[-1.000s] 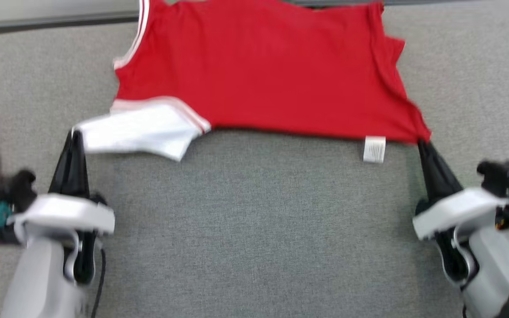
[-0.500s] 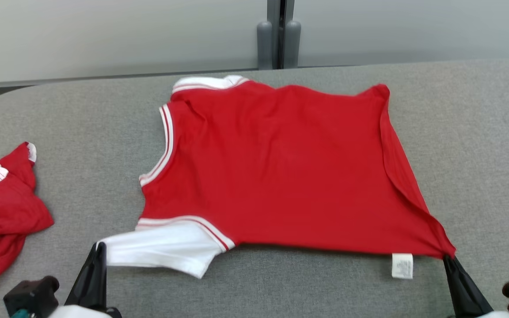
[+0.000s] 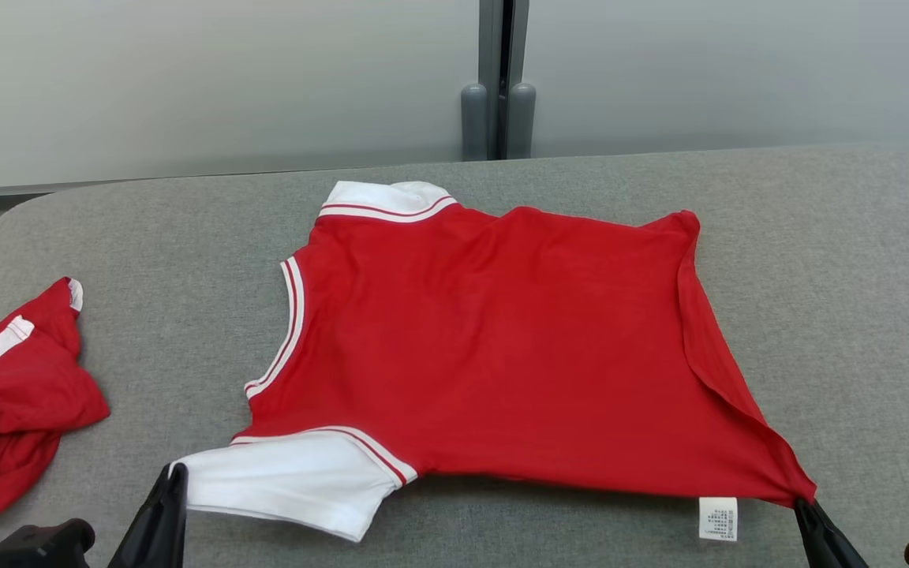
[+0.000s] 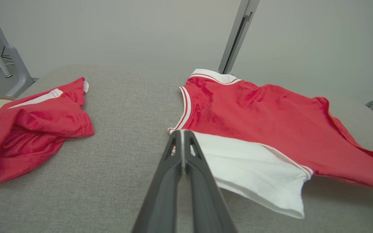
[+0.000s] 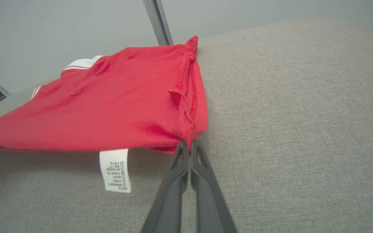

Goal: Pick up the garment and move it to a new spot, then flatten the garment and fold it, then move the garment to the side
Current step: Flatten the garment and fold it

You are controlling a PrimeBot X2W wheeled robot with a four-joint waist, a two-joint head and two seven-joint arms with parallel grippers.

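Currently: red shirt [image 3: 502,347] lies spread across the middle of the grey fabric-covered table [image 3: 857,276], collar end to the robot's left, hem end to its right. The far edge rests on the table. The near edge is raised slightly, with shadow showing beneath it in both wrist views.

Left claw [image 3: 176,471]: fingers pressed together, pinching the outer edge of the white sleeve [image 3: 289,481] at the shirt's near-left corner. In the left wrist view the tips of this claw [image 4: 181,132] meet on the cloth with no gap between them.

Right claw [image 3: 802,505]: fingers pressed together, pinching the near-right hem corner. In the right wrist view the red fabric bunches to a point right at the tips [image 5: 189,144].

Care label [image 3: 717,518]: white, hanging from the near edge just beside the right claw, clear of the table.

Collar [image 3: 383,199]: white with a red stripe, at the left edge between the two sleeves, lying flat.

Second red garment [image 3: 5,410]: crumpled, with white trim, at the left edge of the table, well apart from the spread shirt.

Background: pale wall panels beyond the table, with a grey post [image 3: 499,95] between them.
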